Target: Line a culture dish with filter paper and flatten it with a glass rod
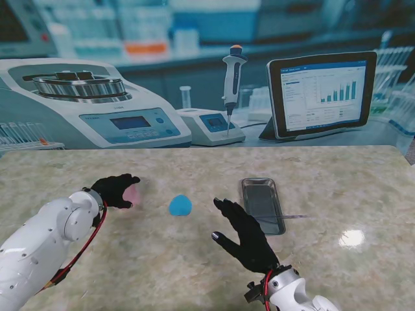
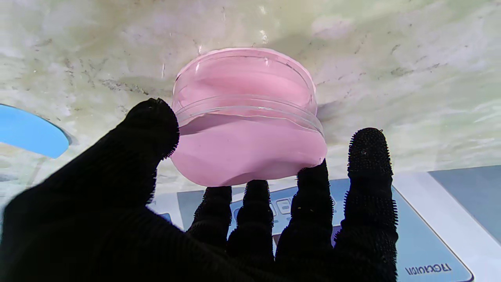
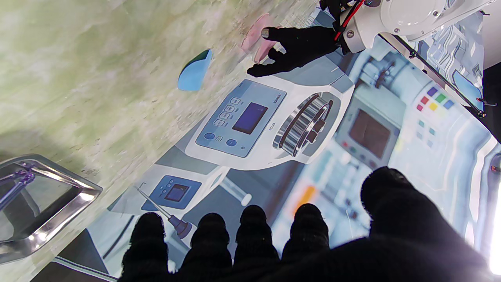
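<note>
Black-gloved left hand (image 2: 242, 219) reaches around the pink-tinted culture dish (image 2: 246, 117) near the counter's left edge, fingers spread, not clasping. Right hand (image 1: 245, 234) hovers unclenched beside the steel tray (image 1: 262, 205). Blue filter paper (image 1: 180, 205) lies mid-counter, unplaced; lining and pressing remain.

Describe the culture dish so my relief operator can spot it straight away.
On the marble table, look to the left hand. The culture dish sits at its fingertips: a clear, round, shallow dish that looks pink. The blue disc to its right is curled up on one side.
</note>
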Robot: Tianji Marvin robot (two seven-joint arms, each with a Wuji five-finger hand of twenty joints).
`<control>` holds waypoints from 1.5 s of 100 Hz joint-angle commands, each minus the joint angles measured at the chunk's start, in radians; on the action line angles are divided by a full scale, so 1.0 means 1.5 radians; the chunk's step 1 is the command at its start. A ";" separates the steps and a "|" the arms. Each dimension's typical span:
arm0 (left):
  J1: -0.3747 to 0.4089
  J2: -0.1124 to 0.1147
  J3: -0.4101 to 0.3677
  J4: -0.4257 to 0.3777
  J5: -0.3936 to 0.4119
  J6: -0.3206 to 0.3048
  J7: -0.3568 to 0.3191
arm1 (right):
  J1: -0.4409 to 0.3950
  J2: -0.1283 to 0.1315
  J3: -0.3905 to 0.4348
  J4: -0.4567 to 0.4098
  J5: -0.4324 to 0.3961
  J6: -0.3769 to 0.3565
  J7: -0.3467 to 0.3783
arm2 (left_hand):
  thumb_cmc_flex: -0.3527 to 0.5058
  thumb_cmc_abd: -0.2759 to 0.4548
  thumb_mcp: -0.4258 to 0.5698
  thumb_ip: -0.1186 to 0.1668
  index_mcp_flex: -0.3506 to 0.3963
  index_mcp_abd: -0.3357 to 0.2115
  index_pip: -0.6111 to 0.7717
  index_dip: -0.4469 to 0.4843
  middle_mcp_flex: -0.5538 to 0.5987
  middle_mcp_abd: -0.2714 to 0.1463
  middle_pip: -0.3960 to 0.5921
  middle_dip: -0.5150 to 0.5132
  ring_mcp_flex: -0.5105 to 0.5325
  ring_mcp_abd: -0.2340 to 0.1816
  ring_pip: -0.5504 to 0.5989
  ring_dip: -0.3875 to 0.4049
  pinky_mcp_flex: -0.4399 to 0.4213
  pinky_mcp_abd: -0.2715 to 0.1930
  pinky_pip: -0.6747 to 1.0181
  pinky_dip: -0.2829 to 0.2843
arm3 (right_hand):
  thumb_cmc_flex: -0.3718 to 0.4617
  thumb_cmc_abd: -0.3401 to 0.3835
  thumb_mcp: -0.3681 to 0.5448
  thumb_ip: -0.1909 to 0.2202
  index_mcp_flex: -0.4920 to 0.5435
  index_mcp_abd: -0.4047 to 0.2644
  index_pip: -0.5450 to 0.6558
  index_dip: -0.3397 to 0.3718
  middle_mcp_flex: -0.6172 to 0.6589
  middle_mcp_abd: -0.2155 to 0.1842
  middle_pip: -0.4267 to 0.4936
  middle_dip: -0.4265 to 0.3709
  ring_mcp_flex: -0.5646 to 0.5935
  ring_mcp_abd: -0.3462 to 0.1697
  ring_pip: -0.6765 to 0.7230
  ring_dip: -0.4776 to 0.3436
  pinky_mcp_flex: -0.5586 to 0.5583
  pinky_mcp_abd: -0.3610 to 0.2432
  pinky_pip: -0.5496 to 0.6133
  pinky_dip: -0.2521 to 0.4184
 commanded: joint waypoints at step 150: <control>0.372 0.013 -0.247 -0.339 0.024 -0.219 -0.122 | -0.012 -0.005 0.004 -0.012 0.005 -0.009 -0.009 | 0.090 0.023 0.039 0.028 0.005 0.027 0.073 -0.069 0.002 0.019 0.030 -0.021 0.051 -0.051 0.097 0.038 0.017 -0.012 0.034 -0.012 | 0.009 0.005 -0.002 -0.008 0.008 -0.020 0.000 0.014 -0.017 -0.026 -0.002 0.008 -0.011 -0.008 -0.016 0.005 -0.009 0.002 0.001 0.012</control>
